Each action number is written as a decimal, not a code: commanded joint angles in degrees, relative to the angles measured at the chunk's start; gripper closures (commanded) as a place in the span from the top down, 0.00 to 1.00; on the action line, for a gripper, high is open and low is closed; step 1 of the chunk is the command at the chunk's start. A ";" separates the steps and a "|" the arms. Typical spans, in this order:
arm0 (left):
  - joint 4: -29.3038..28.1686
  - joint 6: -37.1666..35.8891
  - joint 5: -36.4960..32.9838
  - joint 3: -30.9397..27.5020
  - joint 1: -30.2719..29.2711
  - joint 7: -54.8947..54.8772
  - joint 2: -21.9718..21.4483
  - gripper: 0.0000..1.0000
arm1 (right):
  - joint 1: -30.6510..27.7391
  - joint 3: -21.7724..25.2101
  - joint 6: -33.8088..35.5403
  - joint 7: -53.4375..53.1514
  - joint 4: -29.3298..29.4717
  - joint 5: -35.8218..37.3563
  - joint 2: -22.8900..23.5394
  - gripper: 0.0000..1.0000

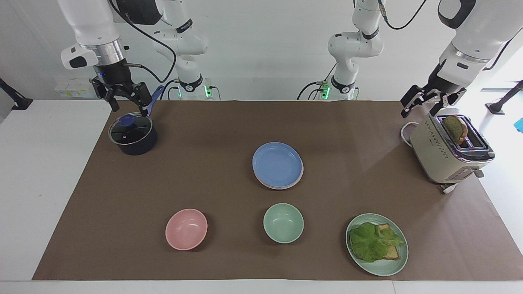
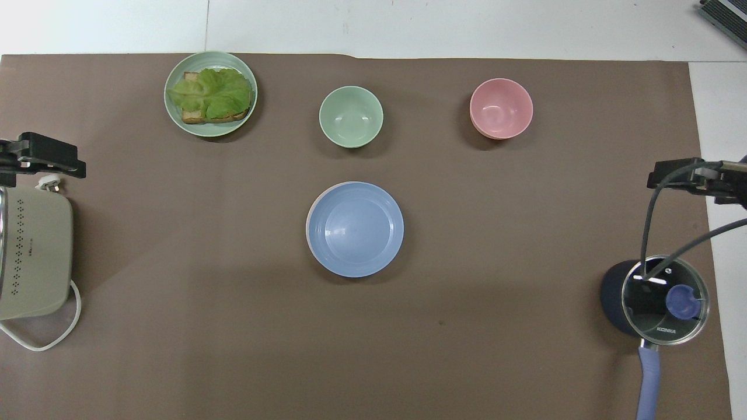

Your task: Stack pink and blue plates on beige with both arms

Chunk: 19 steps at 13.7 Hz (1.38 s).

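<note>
Stack looks done to me. The blue plate (image 1: 277,163) sits mid-frame on the brown mat, and a thin pink rim (image 1: 300,176) peeks out from under its lower edge, so the pink plate is beneath it. I can't make out the beige plate in either view; if it's there, it's at the bottom, fully covered. The offset is tiny, so the pile looks stable and shouldn't need a nudge.

Both arms are parked out at the edges, I'd guess to keep clear of the stack. The right pincer (image 1: 121,98) hangs at the upper left of the facing view, over the lidded pot (image 1: 132,133), fingers spread and holding nothing. The left pincer (image 1: 427,102) is at the upper right, just above the toaster (image 1: 447,151) that has a slice of bread (image 1: 456,127) sticking out; its fingers are spread too, empty.

Everything else is lined up along the lower part of the frame, well apart from the stack: pink bowl (image 1: 186,228), green bowl (image 1: 283,223), and the green plate (image 1: 398,261) with lettuce and toast. Nothing crowds the plates, which I reckon is why the arms could drop them from either side without bumping stuff.

Judging by all that, nothing's left to do except maybe home the arms.
</note>
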<state>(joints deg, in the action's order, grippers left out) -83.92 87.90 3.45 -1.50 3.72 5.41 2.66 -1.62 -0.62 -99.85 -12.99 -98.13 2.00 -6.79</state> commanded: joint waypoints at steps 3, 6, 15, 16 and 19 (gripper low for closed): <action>-0.37 -0.71 -1.07 0.09 -0.11 -0.05 -0.55 1.00 | -0.66 -0.78 9.93 3.40 11.64 1.60 6.26 1.00; -0.37 -0.71 -1.07 0.09 -0.11 -0.05 -0.55 1.00 | -0.66 -0.87 12.64 5.87 13.31 1.60 7.05 1.00; -0.37 -0.71 -1.16 0.09 -0.11 -0.05 -0.55 1.00 | 0.04 -1.22 16.26 5.88 15.17 0.28 7.67 1.00; -0.37 -0.71 -1.16 0.09 -0.11 -0.05 -0.55 1.00 | 0.04 -1.22 16.26 5.88 15.08 0.28 7.67 1.00; -0.37 -0.71 -1.16 0.09 -0.11 -0.05 -0.64 1.00 | -0.05 -1.22 16.35 5.88 14.99 0.19 7.67 1.00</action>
<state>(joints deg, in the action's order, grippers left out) -83.92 87.90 3.45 -1.50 3.72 5.41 2.66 -1.14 -1.50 -84.82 -8.51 -84.12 2.32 0.38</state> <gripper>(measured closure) 0.000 0.000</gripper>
